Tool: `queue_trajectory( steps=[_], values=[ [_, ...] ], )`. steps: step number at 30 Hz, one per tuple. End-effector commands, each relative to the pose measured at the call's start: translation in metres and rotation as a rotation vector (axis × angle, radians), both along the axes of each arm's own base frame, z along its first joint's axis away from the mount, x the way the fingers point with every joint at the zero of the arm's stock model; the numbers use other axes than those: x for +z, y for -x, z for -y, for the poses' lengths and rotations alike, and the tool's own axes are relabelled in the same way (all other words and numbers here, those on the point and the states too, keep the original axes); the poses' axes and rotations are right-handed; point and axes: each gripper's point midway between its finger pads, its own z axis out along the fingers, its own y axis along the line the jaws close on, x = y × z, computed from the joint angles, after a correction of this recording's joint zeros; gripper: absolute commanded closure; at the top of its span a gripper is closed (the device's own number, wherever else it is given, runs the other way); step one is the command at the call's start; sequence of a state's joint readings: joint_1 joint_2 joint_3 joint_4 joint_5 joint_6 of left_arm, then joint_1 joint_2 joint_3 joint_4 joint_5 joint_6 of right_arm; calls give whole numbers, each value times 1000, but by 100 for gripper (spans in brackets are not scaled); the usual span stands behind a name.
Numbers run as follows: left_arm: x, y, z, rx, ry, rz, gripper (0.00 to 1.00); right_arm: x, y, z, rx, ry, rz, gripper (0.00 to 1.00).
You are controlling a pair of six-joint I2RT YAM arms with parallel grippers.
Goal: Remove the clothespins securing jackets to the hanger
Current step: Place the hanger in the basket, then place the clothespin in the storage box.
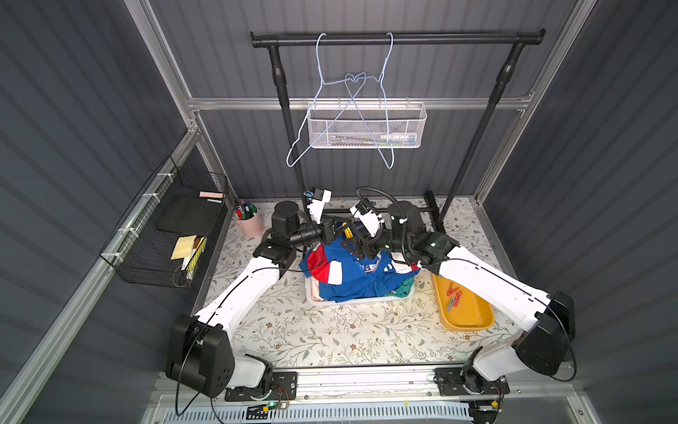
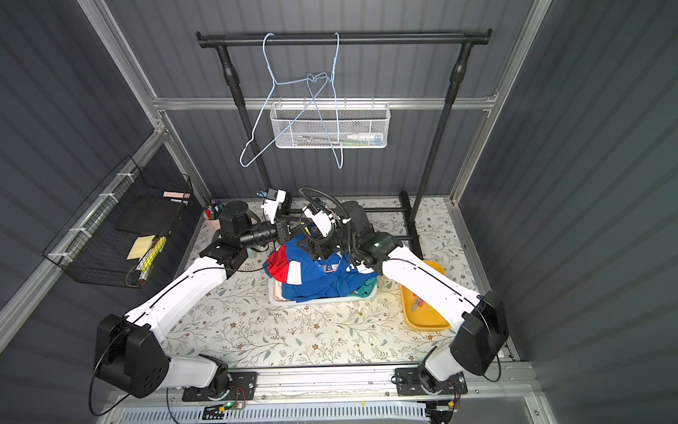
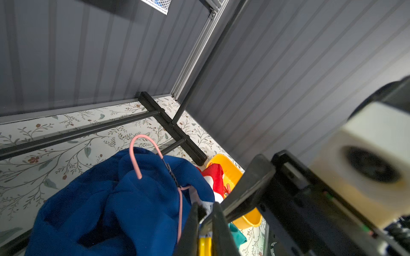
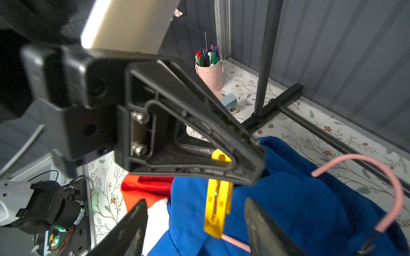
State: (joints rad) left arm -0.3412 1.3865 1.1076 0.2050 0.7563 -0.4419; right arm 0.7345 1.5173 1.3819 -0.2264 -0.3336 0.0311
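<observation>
Currently the yellow clothespin [image 4: 218,204] sits on the red-white-blue jacket [image 4: 299,199] heaped atop the white bin [image 1: 361,301]. Its lower end meets the pink hanger [image 4: 392,199], and its upper end is clenched in the left gripper [image 3: 205,232]. The right gripper [image 4: 196,212] straddles the pin's lower half, jaws released and clear of it on both sides. Right of the bin, a yellow tray [image 1: 473,312] holds loose clothespins [image 1: 453,292].

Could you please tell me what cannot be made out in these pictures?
Yellow pin: right wrist view, its own body hides whether it bites the hanger.
Teal jacket: both top views, mostly under the blue jacket.
Tray pins: in a top view, right arm covers most.
</observation>
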Motion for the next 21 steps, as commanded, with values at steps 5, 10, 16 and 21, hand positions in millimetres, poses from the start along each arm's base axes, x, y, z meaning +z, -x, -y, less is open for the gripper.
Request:
queue_trajectory(
  steps=[5,10,16,21],
  values=[
    [20,7,5,-34,38,51,100,0,-8,-8,8,26,6,45],
    [15,9,6,-48,36,47,100,0,-17,-6,-39,35,20,63],
    [8,10,8,-54,34,32,100,2,-21,-6,-50,39,31,69],
    [2,13,12,-73,34,24,100,-4,-26,-9,-57,49,23,77]
  ],
)
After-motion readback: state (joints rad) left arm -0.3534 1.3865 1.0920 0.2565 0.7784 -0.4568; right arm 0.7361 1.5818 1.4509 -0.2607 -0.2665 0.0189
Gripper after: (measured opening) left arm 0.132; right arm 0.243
